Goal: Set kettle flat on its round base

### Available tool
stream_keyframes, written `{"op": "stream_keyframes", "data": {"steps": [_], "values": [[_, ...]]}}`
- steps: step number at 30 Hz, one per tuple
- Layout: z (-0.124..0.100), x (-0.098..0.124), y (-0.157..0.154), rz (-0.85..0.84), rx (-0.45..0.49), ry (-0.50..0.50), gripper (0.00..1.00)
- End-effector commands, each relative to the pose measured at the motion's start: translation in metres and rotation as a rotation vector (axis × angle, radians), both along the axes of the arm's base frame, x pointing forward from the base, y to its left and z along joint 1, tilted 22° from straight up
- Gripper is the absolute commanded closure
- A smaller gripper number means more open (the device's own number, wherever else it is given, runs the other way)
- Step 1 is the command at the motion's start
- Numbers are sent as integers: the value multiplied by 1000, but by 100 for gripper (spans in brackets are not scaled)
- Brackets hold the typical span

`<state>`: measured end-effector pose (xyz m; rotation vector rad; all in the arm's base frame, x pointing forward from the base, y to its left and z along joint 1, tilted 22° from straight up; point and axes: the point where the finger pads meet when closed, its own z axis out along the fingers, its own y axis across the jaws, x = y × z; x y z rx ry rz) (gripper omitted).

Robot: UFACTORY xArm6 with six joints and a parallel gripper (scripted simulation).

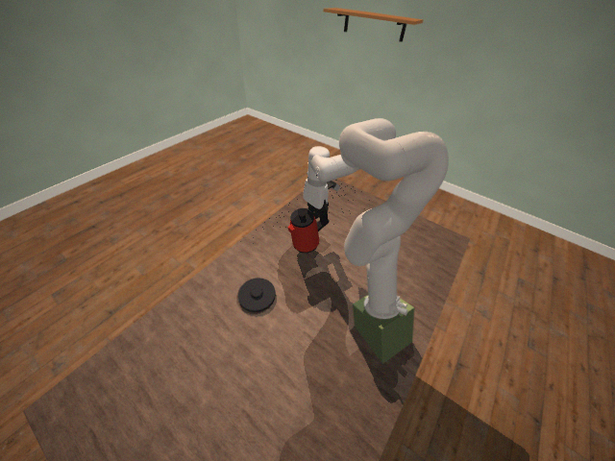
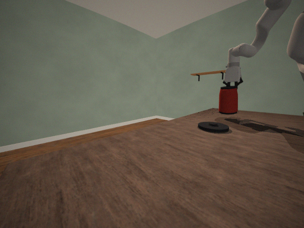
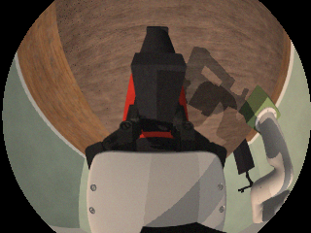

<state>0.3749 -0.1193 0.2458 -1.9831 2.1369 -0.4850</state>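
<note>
Kettle [image 1: 304, 232], red with a black lid, hangs from the end effector [image 1: 321, 214], whose fingers are clamped on the upright bar of the black handle [image 3: 157, 84]; the wrist view looks straight down that bar with red body showing either side. In the exterior view the kettle's underside sits just above the table [image 2: 122, 171], near the far edge, and it looks close to upright.

Outward from there, the round black base [image 1: 256, 295] lies flat with its stud [image 1: 256, 292] up, well apart from the kettle, nearer the middle of the table. The arm stands on a green pedestal [image 1: 392, 342] toward the right edge. A wooden shelf [image 1: 372, 15] hangs on the far wall.

Risks, as I judge them: the grip is on one side of the body, so the kettle could swing or tilt about the fingers during the carry and arrive off upright. A low carry could clip the base and push it, since it is not fixed. Coming down too far off centre would land the ring on the stud's top, leaving the kettle cocked.

No brand, label or writing can be read anywhere.
</note>
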Motion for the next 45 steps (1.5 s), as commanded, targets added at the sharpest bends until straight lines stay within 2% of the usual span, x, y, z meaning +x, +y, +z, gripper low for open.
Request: {"op": "stream_keyframes", "data": {"steps": [1, 45], "values": [[2, 1, 0, 0, -1, -4, 100], [1, 1, 5, 0, -1, -4, 100]]}}
